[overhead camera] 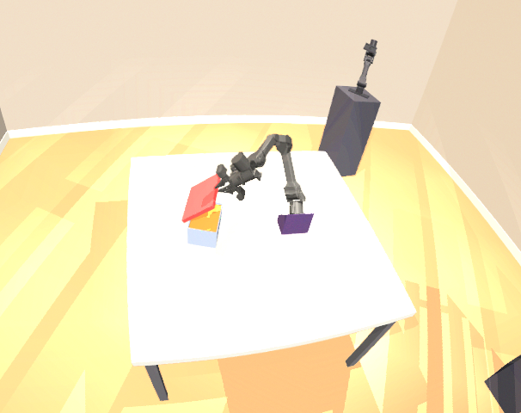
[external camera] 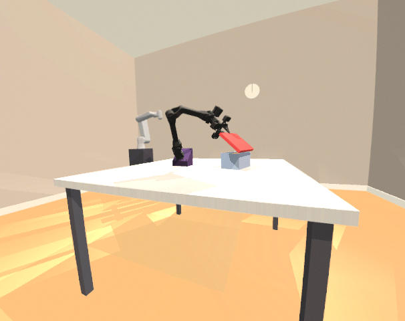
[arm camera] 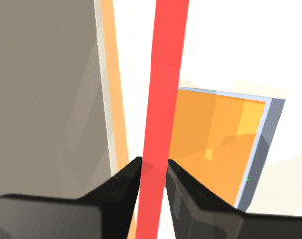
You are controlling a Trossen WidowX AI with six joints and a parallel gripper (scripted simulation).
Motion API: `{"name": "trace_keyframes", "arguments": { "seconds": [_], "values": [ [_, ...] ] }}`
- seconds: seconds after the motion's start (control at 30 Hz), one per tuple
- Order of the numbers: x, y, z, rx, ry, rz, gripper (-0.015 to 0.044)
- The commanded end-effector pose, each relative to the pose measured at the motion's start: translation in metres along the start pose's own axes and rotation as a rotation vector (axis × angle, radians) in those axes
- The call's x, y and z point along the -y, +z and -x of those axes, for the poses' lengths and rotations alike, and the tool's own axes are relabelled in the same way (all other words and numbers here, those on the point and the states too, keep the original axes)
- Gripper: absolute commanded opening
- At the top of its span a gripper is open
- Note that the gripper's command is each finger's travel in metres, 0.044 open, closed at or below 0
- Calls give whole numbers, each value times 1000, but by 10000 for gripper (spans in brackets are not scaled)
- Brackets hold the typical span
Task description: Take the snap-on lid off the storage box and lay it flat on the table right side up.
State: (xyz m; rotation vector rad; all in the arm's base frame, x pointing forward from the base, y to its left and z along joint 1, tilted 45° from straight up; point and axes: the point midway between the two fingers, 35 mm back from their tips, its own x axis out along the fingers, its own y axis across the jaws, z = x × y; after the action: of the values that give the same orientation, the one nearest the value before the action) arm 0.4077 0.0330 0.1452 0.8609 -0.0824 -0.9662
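The red lid (overhead camera: 200, 198) (external camera: 237, 142) (arm camera: 163, 90) is steeply tilted above the storage box, its edge by my gripper the higher one. My gripper (overhead camera: 217, 188) (external camera: 227, 132) (arm camera: 153, 163) is shut on the lid's edge, one finger on each side of it. The pale blue storage box (overhead camera: 202, 237) (external camera: 234, 161) (arm camera: 268, 134) stands upright on the white table (overhead camera: 260, 288) (external camera: 196, 186), with its orange inside showing. The lid's low edge is over the box in the exterior view; whether it touches the rim I cannot tell.
The arm's purple base block (overhead camera: 295, 224) (external camera: 187, 157) stands on the table to the right of the box in the top view. A dark pedestal (overhead camera: 350, 128) with another arm stands off the table. The table's left edge runs beyond the lid in the top view.
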Motion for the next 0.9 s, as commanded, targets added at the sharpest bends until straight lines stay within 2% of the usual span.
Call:
{"name": "trace_keyframes", "arguments": {
  "seconds": [0.0, 0.87],
  "values": [
    [-1, 7, 3, -7, 8, -3, 0],
    [3, 58, 7, -7, 7, 1, 0]
  ]
}}
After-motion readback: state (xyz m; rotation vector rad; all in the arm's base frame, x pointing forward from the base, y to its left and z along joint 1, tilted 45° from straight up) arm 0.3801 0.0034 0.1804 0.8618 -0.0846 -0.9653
